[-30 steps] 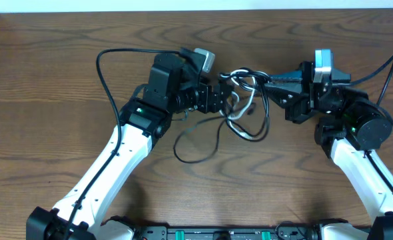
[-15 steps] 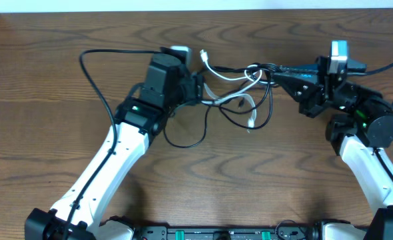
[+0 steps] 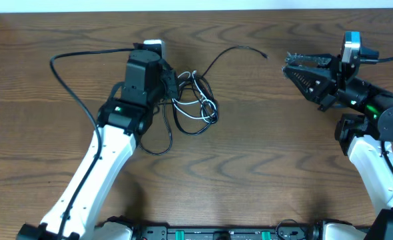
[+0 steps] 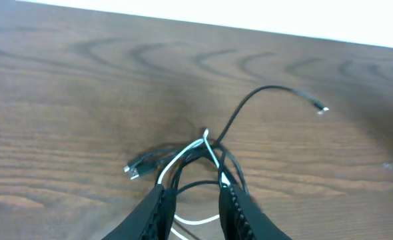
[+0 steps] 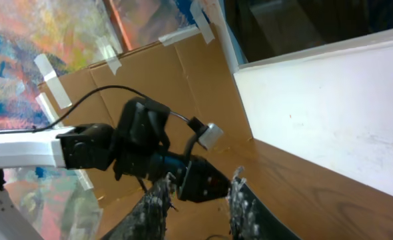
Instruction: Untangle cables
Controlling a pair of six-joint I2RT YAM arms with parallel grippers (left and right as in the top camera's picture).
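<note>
left gripper [image 3: 176, 87]: part open, empty, above cables [image 4: 207, 141]
right gripper [image 3: 292, 65]: fingers apart, empty, well clear
done: one black end [image 3: 263, 55] lies free
todo: rest looped together

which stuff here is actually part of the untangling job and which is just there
Job:
- white cable
- black cables
- left gripper, at the bundle
- right gripper, off to the side

Just there:
- thick black cable on the left arm
- wooden table

wooden table [image 3: 250, 173], taped cardboard [image 5: 150, 73], white wall [image 5: 330, 100]
</note>
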